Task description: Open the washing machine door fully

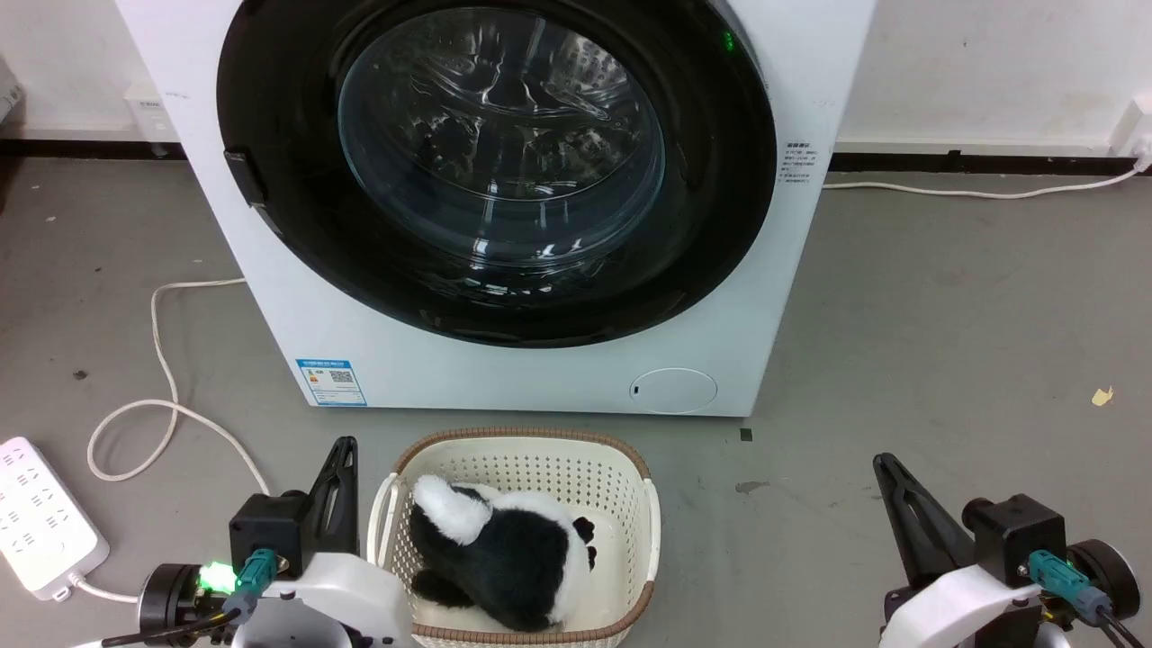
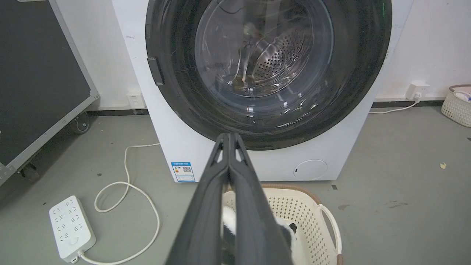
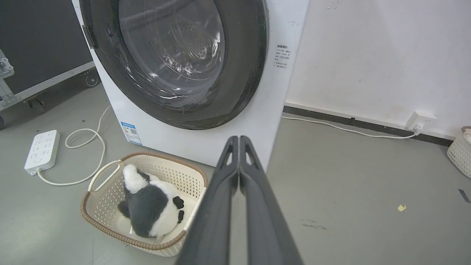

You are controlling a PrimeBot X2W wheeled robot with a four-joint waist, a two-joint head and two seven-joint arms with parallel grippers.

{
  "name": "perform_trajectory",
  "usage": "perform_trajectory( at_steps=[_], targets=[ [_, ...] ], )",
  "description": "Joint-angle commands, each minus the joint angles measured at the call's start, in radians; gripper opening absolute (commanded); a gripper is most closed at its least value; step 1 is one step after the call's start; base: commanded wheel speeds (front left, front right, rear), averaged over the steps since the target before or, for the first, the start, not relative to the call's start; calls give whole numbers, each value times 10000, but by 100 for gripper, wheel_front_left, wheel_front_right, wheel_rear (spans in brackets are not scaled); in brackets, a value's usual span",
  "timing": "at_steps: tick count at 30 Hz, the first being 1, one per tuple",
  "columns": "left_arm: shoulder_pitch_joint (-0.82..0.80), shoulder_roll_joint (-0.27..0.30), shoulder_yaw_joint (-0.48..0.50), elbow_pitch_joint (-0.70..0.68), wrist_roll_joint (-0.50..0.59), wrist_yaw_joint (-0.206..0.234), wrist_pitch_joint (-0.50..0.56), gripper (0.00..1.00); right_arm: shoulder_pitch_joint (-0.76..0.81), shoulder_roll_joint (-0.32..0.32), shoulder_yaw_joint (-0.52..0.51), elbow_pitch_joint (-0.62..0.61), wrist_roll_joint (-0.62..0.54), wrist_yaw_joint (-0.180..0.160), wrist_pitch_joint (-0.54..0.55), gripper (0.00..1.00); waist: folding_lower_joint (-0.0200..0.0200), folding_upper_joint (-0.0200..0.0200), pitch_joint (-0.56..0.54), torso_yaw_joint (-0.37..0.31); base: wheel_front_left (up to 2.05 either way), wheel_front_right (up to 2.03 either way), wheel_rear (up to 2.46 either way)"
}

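Washing machine [image 1: 540, 378] front-on, washing machine door [image 1: 499, 153] closed flat against it, upper centre of the head view.
Basket [image 1: 531, 436] at bottom centre holds a black-and-white plush toy [image 1: 513, 558]. My left gripper [image 2: 229, 137] at lower left and my right gripper [image 3: 239, 139] at lower right are both clenched empty, well apart from the door.
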State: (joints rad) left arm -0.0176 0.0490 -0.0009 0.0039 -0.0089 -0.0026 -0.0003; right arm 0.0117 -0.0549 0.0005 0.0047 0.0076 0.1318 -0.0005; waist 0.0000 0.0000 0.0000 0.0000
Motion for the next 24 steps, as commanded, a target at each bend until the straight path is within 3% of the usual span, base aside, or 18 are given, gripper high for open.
perform_trajectory(
  at_steps=[1,2,3,24],
  targets=[
    [176,12,9,-39,89,26,3,0,-117,47,-5,-47,-76,-11,5,0,0,0,0,0,0,0,0],
    [176,12,9,-39,89,26,3,0,-117,47,-5,-47,-76,-11,5,0,0,0,0,0,0,0,0],
    [-2,0,-3,2,-9,0,-3,100,2,-2,-1,0,6,0,-3,100,0,0,0,0,0,0,0],
    [-69,0,-238,29,-268,154,-382,100,7,5,-94,-55,132,-2,-381,100,0,0,116,26,0,0,0]
  ],
)
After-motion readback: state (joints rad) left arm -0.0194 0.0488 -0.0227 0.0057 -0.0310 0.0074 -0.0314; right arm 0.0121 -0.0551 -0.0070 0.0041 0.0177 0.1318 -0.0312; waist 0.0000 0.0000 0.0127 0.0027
